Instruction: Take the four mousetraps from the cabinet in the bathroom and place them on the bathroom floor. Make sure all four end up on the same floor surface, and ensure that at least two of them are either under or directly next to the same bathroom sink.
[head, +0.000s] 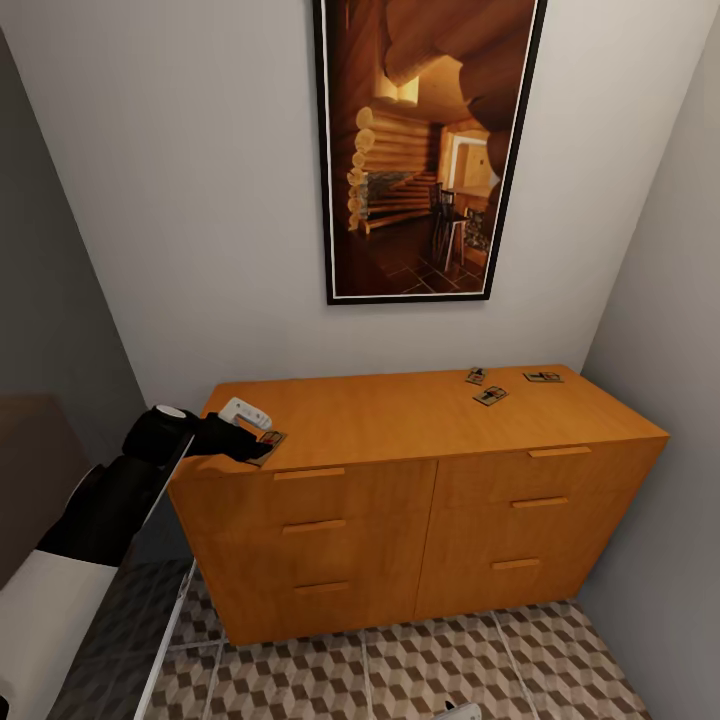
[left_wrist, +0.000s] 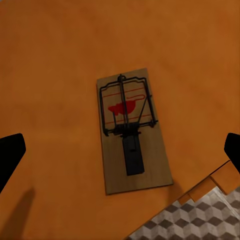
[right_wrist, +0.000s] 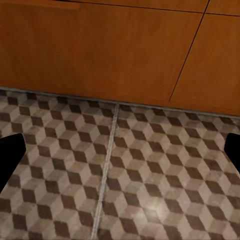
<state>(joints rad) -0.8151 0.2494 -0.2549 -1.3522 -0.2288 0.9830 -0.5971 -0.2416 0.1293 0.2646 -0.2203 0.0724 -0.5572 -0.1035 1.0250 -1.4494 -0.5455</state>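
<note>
The orange-brown cabinet (head: 400, 420) stands against the white wall. Three mousetraps lie on its top at the far right (head: 476, 376) (head: 490, 396) (head: 543, 377). Another mousetrap (head: 269, 441) (left_wrist: 131, 130) lies flat near the front left edge, with dark wire and a red spot. My left gripper (head: 252, 443) (left_wrist: 120, 155) hovers right over this trap, open, one finger (left_wrist: 10, 155) on each side and not touching it. My right gripper (right_wrist: 120, 155) is low over the bathroom floor (right_wrist: 150, 170) in front of the cabinet, open and empty. The bathroom sink is out of view.
A large framed picture (head: 425, 150) hangs above the cabinet. Walls close in on both sides of the cabinet. The cube-patterned floor (head: 400, 670) runs in front of the drawers. My dark and white left arm is at the near left.
</note>
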